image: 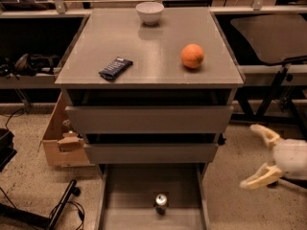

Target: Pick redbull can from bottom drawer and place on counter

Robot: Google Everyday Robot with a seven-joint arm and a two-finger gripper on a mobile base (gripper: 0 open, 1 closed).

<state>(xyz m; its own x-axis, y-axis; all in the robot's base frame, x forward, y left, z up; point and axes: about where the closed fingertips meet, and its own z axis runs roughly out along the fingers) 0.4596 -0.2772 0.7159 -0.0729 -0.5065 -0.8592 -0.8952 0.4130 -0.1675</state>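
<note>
— Item one?
— Redbull can (161, 202): upright, silver top up, standing inside the bottom drawer (129, 190), about midway between its sides, towards the front. Untouched.

— Drawer itself?
— Pulled out, lowest of three. No other contents visible. Directly above, two upper drawers (149, 120), grey-fronted.

— Counter?
— Counter (153, 47): flat grey top. Carrying a white bowl (149, 12) at the back, an orange (192, 56) on the right, a dark blue snack packet (115, 68) on the left. Bare patch in the middle, judged ample for a can.

— Gripper?
— Gripper (248, 156): low down, off to the right of the open drawer, well apart from the can. Jaws spread wide, holding nothing.

— Surroundings?
— Cardboard box (57, 143) at the left, just beside the upper drawers.

— Progress?
— Judged early. Done: drawer open, can exposed. Left: bringing the gripper over the can, closing on it, lifting it clear of the drawer, setting it down on the counter. Neither pick nor place begun, as far as visible.
</note>
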